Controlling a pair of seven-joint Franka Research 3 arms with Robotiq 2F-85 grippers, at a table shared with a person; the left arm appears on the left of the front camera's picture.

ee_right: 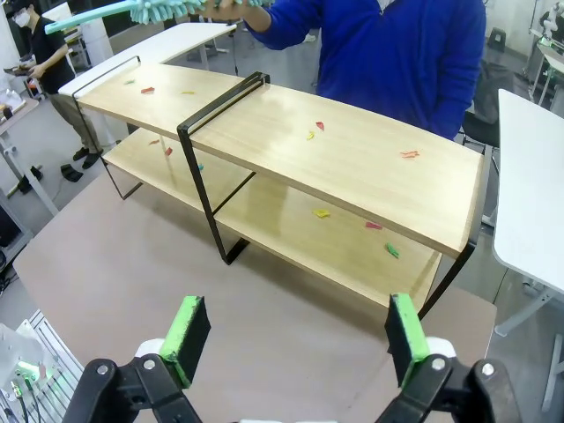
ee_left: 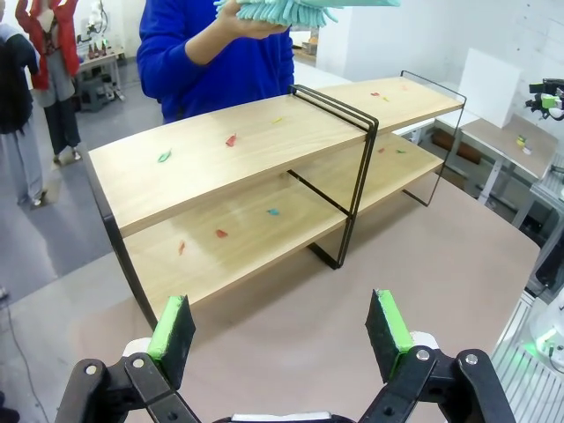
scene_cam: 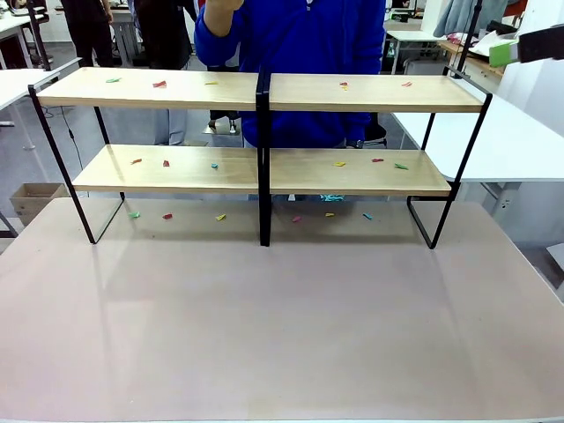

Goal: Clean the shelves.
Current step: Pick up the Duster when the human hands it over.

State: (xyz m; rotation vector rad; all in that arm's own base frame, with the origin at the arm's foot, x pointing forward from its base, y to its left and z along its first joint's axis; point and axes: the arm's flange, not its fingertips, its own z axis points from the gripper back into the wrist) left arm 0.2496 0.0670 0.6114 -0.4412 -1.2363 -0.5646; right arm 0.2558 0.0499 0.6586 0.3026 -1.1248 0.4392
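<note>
- Shelves (scene_cam: 176,88) stand on the far half of the worktop (scene_cam: 282,335), at 12 o'clock from its middle in the front view. Their long axis runs from 9 to 3 o'clock, and a black centre post (scene_cam: 263,159) splits them into two halves.
- Small coloured scraps (scene_cam: 159,85) are scattered over the upper and lower boards, and more lie on the worktop underneath, so by my reading no cleaning has begun.
- A person in blue (scene_cam: 300,53) stands just behind the rack. In the left wrist view one raised hand (ee_left: 242,22) holds a teal duster (ee_left: 291,9) above the top board.
- The left gripper (ee_left: 280,330) hangs over the near worktop with its fingers (ee_left: 172,330) wide apart and nothing between them. From there the rack lies at 12 o'clock, well apart, with the boards slanting from 9 towards 2 o'clock.
- The right gripper (ee_right: 298,339) is likewise spread and empty, fingers (ee_right: 405,339) clear of everything. The rack lies at 12 o'clock of it, with the boards running from 10 down to 4 o'clock.
- The duster sits at 12 o'clock of the left fingers but at 11 o'clock of the right ones, so the left arm looks the nearer one to receive it. Its handle points away towards 9 o'clock in the right wrist view.
- Any sweep would have to follow the boards' length and stop at the centre post.
</note>
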